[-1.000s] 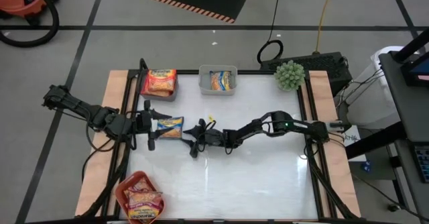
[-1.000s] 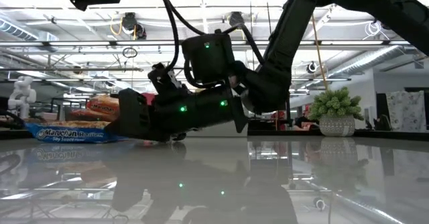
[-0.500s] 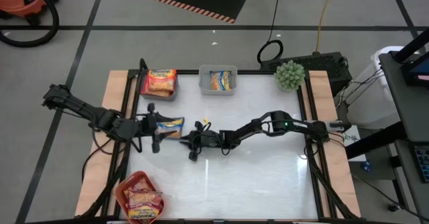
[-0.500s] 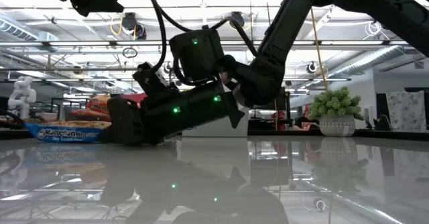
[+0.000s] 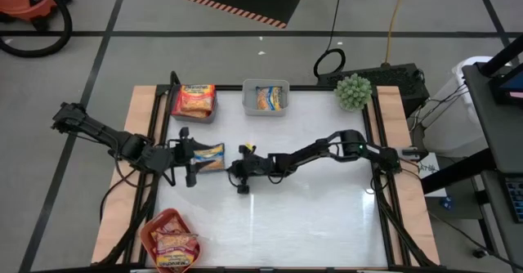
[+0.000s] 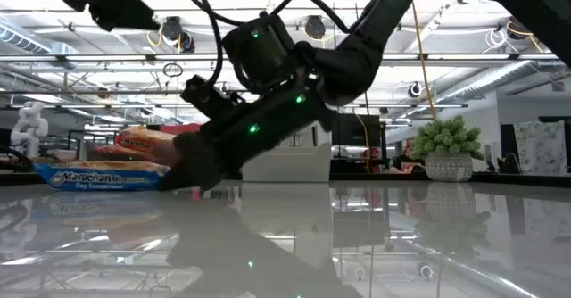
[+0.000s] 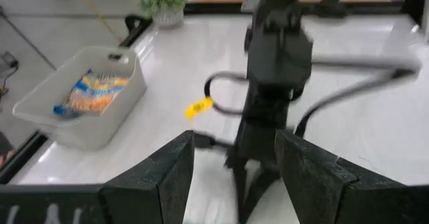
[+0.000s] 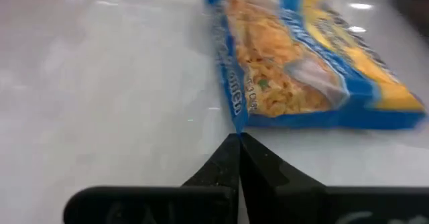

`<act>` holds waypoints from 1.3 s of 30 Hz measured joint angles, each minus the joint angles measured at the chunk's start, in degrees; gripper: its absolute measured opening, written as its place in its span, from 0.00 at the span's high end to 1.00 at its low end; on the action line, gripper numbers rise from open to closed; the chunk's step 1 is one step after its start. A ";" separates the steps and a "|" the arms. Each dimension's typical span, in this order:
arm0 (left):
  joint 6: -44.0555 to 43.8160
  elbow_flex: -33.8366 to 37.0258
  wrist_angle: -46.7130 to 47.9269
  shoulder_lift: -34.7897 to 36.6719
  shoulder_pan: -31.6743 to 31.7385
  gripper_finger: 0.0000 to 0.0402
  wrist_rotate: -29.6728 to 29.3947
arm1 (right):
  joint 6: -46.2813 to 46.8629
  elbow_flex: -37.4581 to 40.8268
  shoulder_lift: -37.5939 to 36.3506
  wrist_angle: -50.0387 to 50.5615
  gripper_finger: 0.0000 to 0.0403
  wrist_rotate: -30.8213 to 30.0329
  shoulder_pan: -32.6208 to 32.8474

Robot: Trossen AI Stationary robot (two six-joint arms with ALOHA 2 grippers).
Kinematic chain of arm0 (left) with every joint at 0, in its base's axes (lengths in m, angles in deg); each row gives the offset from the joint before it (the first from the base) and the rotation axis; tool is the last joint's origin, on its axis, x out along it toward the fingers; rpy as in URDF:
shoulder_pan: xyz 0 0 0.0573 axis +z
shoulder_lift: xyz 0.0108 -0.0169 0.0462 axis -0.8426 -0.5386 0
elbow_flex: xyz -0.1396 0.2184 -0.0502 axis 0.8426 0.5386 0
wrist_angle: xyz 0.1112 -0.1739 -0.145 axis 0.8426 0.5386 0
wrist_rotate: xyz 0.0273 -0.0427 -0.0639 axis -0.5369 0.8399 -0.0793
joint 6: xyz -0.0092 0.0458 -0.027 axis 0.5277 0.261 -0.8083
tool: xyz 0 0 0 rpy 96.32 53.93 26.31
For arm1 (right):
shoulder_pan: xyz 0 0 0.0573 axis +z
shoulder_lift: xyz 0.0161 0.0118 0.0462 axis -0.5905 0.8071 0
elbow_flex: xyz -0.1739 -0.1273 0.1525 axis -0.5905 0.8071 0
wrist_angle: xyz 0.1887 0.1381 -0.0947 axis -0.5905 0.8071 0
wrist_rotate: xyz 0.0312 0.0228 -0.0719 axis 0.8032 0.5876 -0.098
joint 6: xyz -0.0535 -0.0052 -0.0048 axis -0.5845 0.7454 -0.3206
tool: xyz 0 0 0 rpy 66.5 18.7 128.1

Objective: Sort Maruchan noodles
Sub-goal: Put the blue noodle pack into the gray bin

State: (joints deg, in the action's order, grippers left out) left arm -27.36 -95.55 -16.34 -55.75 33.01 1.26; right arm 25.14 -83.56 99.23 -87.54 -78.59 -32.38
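Overhead view straight down, low view level across table, wrist views close, right one showing blue packet (image 5: 209,154).

Blue-and-yellow noodle packet (image 8: 301,76)

Grey bin (image 5: 265,98), salmon-red bin (image 5: 157,227), small green plant (image 5: 353,91)

White table (image 5: 310,216), wood side rails. On it: blue packet (image 5: 209,154) left-centre, grey bin (image 5: 265,98) and light-grey bin (image 5: 194,101) at far edge, red bin (image 5: 167,239) near-left corner, plant (image 5: 353,91) far-right.
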 joint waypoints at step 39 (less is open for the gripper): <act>-37.47 3.32 29.44 -11.49 6.27 0.47 25.70 | -2.84 13.18 -14.19 3.82 0.64 -0.02 -5.22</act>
State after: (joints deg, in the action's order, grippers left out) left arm -64.83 -92.23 13.11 -67.24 39.28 26.96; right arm 22.30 -70.39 85.03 -83.72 -78.61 -37.60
